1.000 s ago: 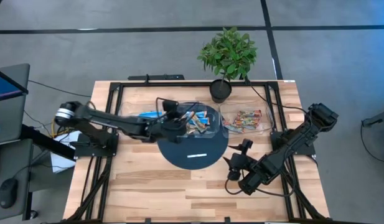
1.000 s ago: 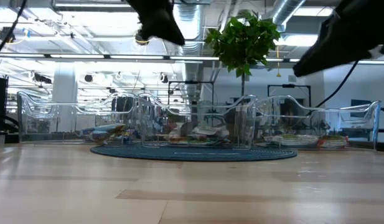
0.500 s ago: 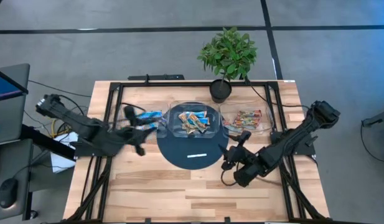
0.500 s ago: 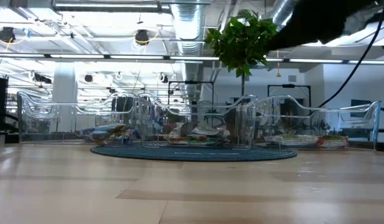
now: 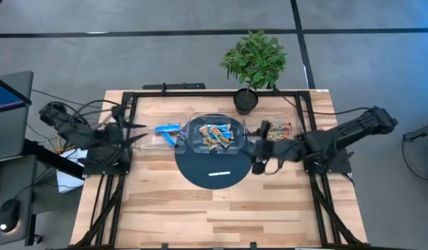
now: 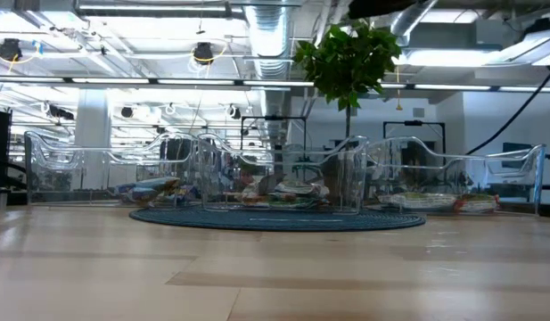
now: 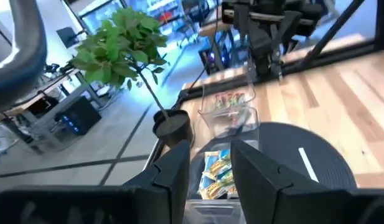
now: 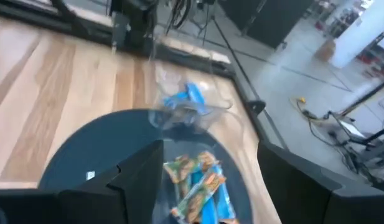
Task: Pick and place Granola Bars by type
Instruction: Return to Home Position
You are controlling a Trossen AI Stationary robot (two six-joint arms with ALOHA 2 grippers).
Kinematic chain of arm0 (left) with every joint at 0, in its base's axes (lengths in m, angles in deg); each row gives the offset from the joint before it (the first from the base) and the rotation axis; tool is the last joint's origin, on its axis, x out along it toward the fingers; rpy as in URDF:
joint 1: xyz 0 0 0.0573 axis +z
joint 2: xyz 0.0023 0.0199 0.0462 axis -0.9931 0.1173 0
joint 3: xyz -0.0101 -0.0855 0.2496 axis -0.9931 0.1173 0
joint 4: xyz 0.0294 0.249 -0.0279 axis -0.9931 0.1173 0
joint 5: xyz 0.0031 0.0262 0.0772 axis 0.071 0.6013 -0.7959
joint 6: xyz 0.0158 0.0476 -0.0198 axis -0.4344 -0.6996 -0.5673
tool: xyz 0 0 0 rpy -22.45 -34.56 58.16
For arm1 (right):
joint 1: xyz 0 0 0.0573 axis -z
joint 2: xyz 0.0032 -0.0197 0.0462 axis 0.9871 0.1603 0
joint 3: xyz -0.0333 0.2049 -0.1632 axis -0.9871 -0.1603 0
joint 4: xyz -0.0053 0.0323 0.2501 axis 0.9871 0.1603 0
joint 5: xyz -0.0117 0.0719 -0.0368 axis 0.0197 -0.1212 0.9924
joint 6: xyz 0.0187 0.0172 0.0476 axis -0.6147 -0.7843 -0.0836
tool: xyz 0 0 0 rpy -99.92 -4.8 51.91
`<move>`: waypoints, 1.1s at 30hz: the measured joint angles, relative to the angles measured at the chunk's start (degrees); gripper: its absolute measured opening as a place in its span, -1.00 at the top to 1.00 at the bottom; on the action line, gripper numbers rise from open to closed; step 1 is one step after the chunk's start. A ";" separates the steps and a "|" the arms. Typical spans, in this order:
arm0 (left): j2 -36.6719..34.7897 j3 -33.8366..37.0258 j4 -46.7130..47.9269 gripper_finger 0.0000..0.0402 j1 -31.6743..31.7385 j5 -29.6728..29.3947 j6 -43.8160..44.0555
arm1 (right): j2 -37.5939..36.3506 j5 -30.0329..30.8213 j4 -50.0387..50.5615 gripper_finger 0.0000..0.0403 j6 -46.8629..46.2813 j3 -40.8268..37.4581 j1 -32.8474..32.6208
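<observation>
Right hand (image 5: 261,148) spread-fingered beside middle bin (image 5: 191,139)

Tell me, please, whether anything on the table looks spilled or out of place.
Nothing looks spilled: the granola bars lie inside the three clear bins. Only a small white strip lies loose on the dark round mat, in front of the middle bin. The left hand and right hand are open and empty.

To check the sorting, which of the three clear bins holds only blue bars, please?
The left bin: blue bars only; middle bin and right bin hold multicoloured wrappers.
</observation>
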 joint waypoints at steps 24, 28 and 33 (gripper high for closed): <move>-27.79 28.42 -37.85 0.44 0.56 14.21 -19.38 | -21.77 -34.90 -31.29 -0.27 5.22 -26.98 19.67; -26.90 31.96 -41.75 0.44 3.09 16.56 -18.82 | -20.36 -41.47 -35.78 -0.27 6.47 -26.98 22.60; -26.90 37.18 -43.43 0.44 9.46 21.73 -15.31 | -17.80 -45.63 -39.51 -0.27 7.30 -26.98 26.35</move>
